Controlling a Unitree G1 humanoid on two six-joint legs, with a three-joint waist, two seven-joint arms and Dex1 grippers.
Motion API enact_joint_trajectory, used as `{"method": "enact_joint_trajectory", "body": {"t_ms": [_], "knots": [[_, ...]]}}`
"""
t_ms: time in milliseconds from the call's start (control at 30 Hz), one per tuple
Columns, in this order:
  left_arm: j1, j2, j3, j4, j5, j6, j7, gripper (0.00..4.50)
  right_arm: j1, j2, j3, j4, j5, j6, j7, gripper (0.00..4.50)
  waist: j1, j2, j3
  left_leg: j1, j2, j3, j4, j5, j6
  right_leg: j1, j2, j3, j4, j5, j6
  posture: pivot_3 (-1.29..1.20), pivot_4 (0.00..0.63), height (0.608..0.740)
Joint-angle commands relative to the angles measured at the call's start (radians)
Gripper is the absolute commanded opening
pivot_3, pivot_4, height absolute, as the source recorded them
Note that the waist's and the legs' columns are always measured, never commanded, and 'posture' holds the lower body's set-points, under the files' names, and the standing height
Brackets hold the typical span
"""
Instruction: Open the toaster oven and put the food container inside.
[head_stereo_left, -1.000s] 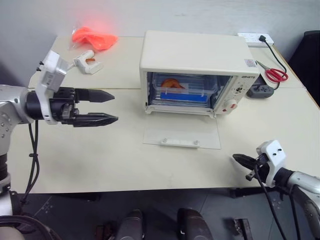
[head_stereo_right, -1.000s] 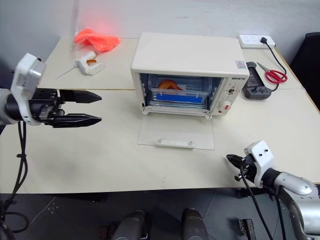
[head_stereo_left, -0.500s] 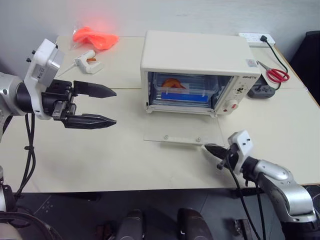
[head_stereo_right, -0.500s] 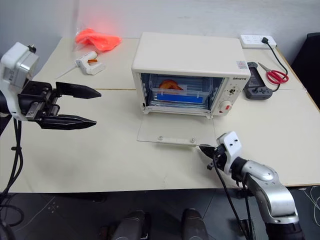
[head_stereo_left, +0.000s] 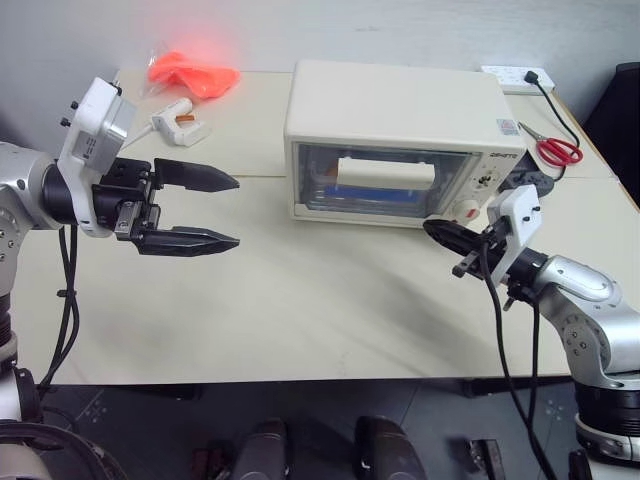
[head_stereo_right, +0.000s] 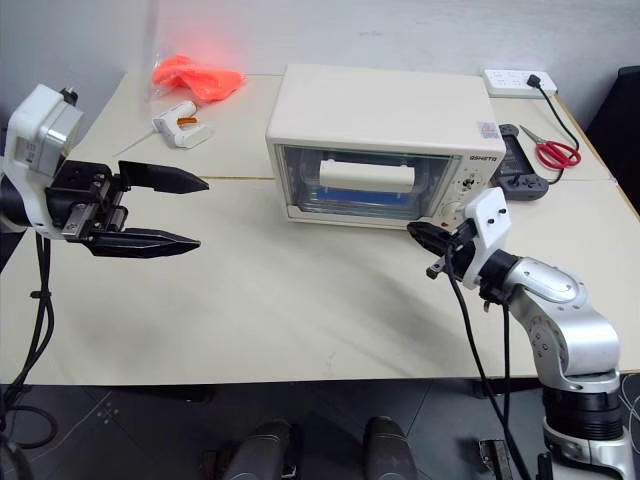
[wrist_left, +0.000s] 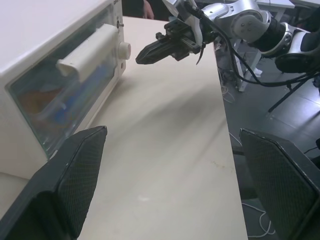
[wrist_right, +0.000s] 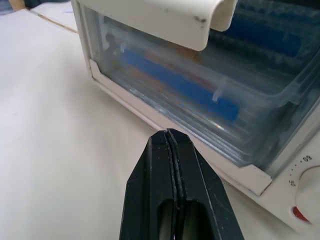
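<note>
In the left eye view, the toaster oven (head_stereo_left: 400, 140) is seen on the tabletop (head_stereo_left: 300, 300) with its door shut. In the left wrist view, the left claw (wrist_left: 170, 185) is held wide open and empty. In the right wrist view, the right claw (wrist_right: 172, 145) is pressed closed just before the glass, behind which the food container (wrist_right: 240, 95) is seen. The task is judged done; only withdrawal is called for.

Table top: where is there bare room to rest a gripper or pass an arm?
The cream table is bare in front of the cream-white toaster oven, between the open left gripper and the shut right gripper. It is crowded behind: orange plastic bag back left; red-handled scissors and white power strip right of the oven.
</note>
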Motion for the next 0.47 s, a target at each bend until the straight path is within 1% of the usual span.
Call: {"method": "enact_joint_trajectory", "body": {"t_ms": [33, 133, 233, 367, 467], "knots": [[0.002, -0.002, 0.015, 0.008, 0.007, -0.019, 0.018, 4.48, 0.024, -0.093, -0.106, -0.047, 0.096, 0.048, 0.089, 0.00, 0.000, 0.000, 0.000, 0.000, 0.000, 0.000, 0.000, 0.000, 0.000, 0.000, 0.000, 0.000, 0.000, 0.000, 0.000, 0.00, 0.150, 0.740], [0.011, 0.005, 0.030, 0.019, 0.006, -0.021, 0.022, 4.48, 0.045, -0.250, -0.242, -0.038, 0.225, 0.135, 0.242, 0.00, 0.001, 0.003, 0.002, 0.000, 0.000, 0.001, 0.000, 0.000, 0.000, 0.000, 0.000, 0.000, 0.000, 0.000, 0.000, 0.00, 0.150, 0.740], [0.022, 0.017, 0.040, 0.028, 0.014, -0.034, 0.020, 4.48, 0.060, -0.397, -0.340, 0.045, 0.269, 0.174, 0.370, 0.00, 0.001, 0.005, 0.003, 0.000, 0.001, 0.002, 0.000, 0.000, 0.001, 0.001, 0.001, 0.000, -0.001, 0.000, 0.000, 0.00, 0.150, 0.740], [0.018, 0.017, 0.051, 0.046, 0.014, -0.042, 0.026, 4.48, 0.095, -0.505, -0.398, 0.155, 0.262, 0.181, 0.481, 0.00, -0.002, 0.004, 0.003, 0.001, 0.001, 0.003, 0.000, 0.000, 0.001, 0.001, 0.002, 0.000, -0.001, 0.000, 0.000, 0.00, 0.150, 0.740], [0.017, 0.018, 0.051, 0.051, 0.016, -0.048, 0.027, 4.48, 0.142, -0.538, -0.409, 0.198, 0.234, 0.148, 0.547, 0.00, -0.002, 0.004, 0.003, 0.001, 0.001, 0.004, 0.000, 0.000, 0.001, 0.001, 0.001, 0.001, -0.001, 0.000, 0.000, 0.00, 0.150, 0.740]]}}
